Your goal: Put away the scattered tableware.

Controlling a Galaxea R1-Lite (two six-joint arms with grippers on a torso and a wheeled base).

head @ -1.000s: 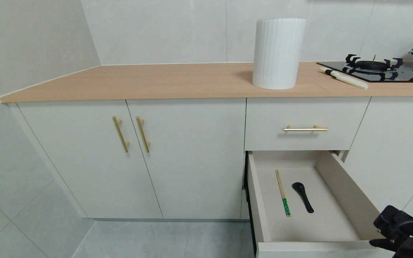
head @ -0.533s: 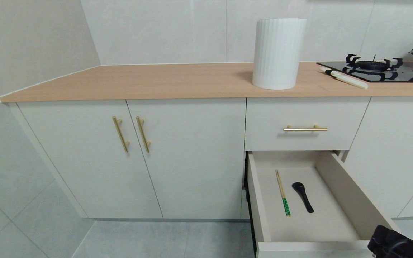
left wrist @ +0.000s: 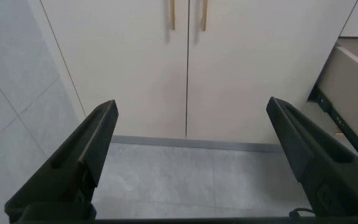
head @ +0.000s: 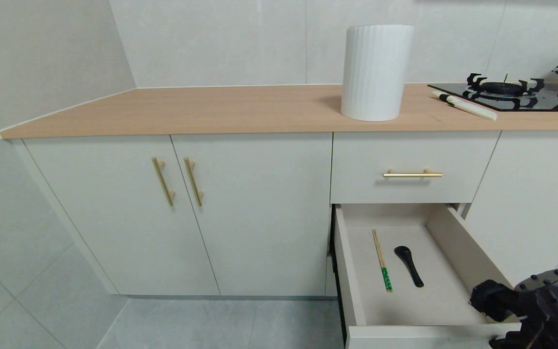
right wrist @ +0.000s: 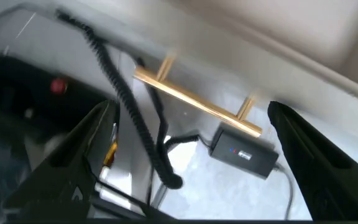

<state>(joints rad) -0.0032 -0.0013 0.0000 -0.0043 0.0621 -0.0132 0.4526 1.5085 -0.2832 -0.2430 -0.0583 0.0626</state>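
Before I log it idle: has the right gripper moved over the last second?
Yes: the right gripper shifted left, toward the right wall of the open drawer.

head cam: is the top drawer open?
No, the top drawer sits shut, flush with the cabinet front; only the lower drawer is pulled out, holding chopsticks and a black spoon.

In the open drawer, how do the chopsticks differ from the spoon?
The chopsticks are pale wood with green near ends; the spoon is black all over. The chopsticks are thin, straight and longer; the spoon is shorter, with a rounded bowl at its far end. The chopsticks lie nearer the left wall of the drawer, the spoon to their right. Both lie flat, lengthwise, not touching.
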